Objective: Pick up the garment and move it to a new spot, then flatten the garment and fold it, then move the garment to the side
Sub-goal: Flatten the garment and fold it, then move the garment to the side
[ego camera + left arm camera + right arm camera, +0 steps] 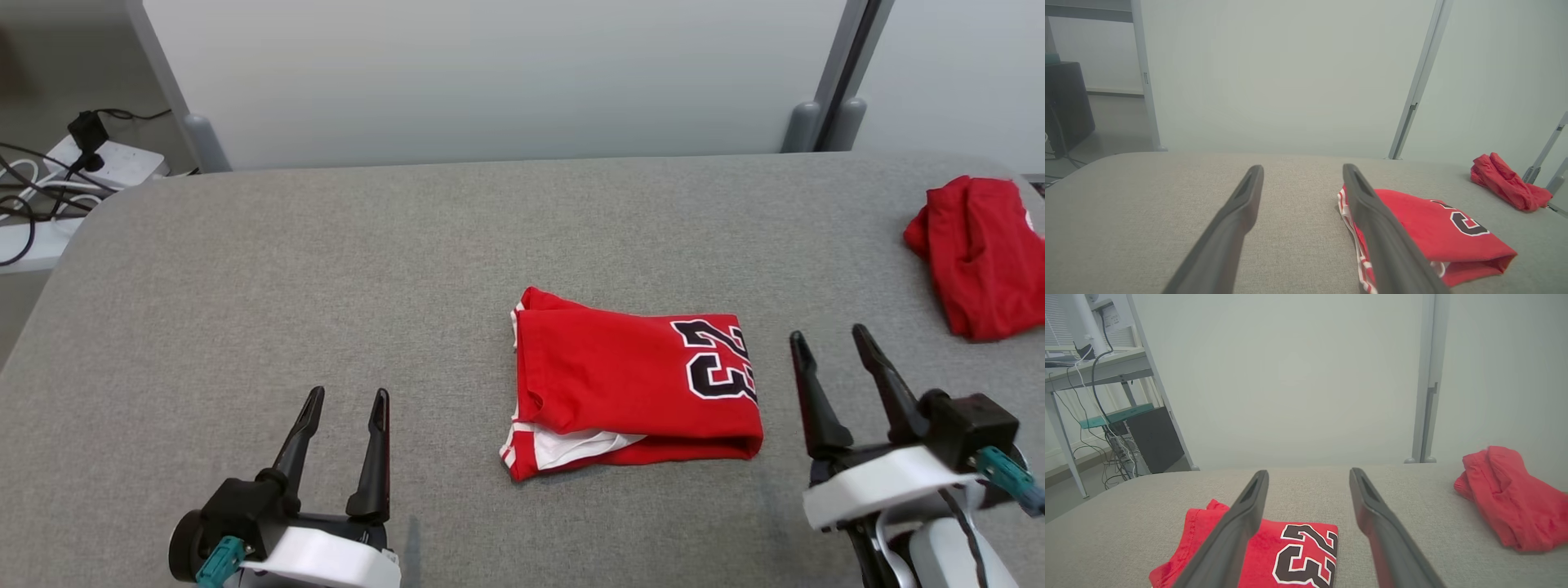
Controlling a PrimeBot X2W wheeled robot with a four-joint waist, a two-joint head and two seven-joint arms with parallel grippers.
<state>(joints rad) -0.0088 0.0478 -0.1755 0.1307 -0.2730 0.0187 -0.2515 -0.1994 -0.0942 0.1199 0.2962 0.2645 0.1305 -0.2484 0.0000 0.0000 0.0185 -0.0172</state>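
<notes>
The folded red garment (629, 384) lies in the middle of the grey table (245, 286), between your two grippers. Its number 23 (722, 359) faces up at the end nearer the right gripper (829, 332), and some white trim (563, 447) comes out at the near left corner. The right gripper is released and empty, just beside the garment's right edge. The left gripper (349, 394) is also released and holds nothing, and it stands well apart from the left edge.

The fold looks finished to me, so I judge that the step in hand is to move the garment to the side. Bring both grippers to the two short ends and take them at the same moment. Slide the lower finger under the whole stack, so that you pinch every layer and not only the top one. The corner with the white trim seems the loosest place, so include it in the left grip. Lift only a little and keep both ends level, otherwise the fold may open. A second red cloth (980, 253) lies crumpled at the far right, so put the garment down apart from it.
</notes>
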